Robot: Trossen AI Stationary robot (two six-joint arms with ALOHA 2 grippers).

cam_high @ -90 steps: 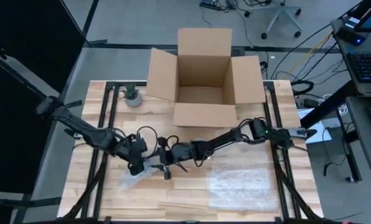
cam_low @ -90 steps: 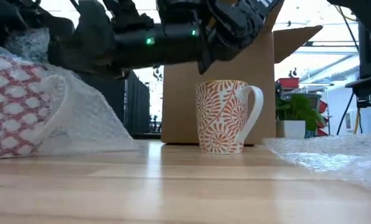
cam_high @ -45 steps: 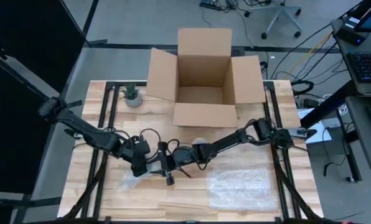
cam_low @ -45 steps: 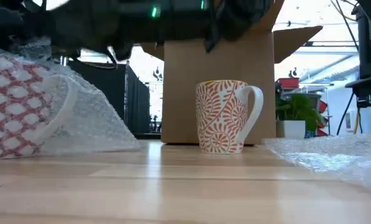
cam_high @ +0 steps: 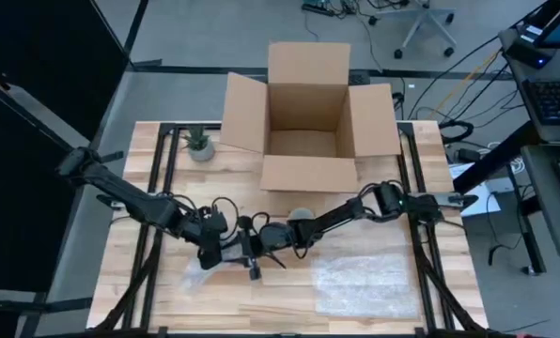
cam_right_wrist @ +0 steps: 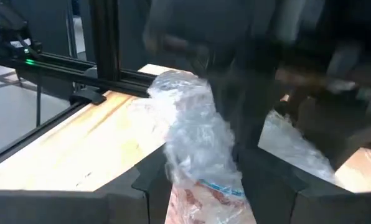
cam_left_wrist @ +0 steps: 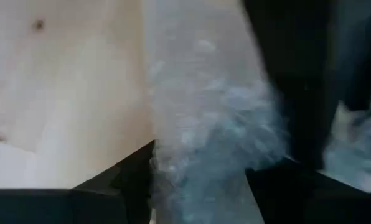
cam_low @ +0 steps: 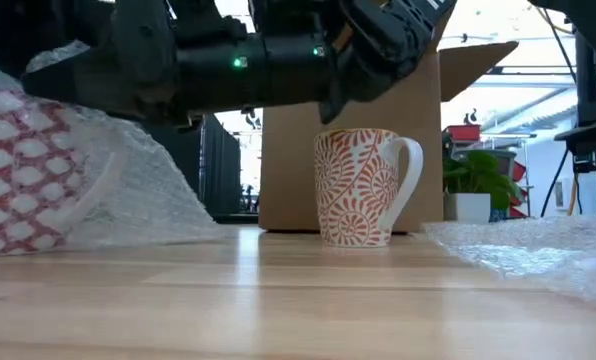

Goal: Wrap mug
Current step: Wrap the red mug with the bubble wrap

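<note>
A red-and-white patterned mug (cam_low: pixel 23 180) lies in clear bubble wrap (cam_high: pixel 203 270) at the table's near left. Both grippers meet over it. My left gripper (cam_high: pixel 222 255) comes from the left and is shut on the wrap (cam_left_wrist: pixel 198 143). My right gripper (cam_high: pixel 256 250) reaches in from the right and is shut on the bunched wrap (cam_right_wrist: pixel 195 134) above the mug (cam_right_wrist: pixel 207 199). A second mug (cam_low: pixel 363 187), unwrapped, stands upright on its base mid-table (cam_high: pixel 302 218). My left gripper pinches a bunched fold of bubble wrap (cam_left_wrist: pixel 195 168) between its two fingers (cam_left_wrist: pixel 132 183), coming from above and the table's left. The wrap's lower part lies on the table. My right gripper pinches the gathered wrap (cam_right_wrist: pixel 201 165) just above the mug, between its two fingers (cam_right_wrist: pixel 151 183), slanting in from the table's right. The bundle rests on the table, its loose top standing up.
An open cardboard box (cam_high: pixel 308 122) stands at the far edge. A small potted plant (cam_high: pixel 200 143) is at the far left. A flat sheet of bubble wrap (cam_high: pixel 365 277) lies at the near right. Bare wood lies between the bundle and that sheet.
Both grippers rose a little over the bundle and have come back down, still holding the wrap. The right arm has shifted, so the unwrapped mug now shows beside it. The wrapped mug has stayed on the table.
</note>
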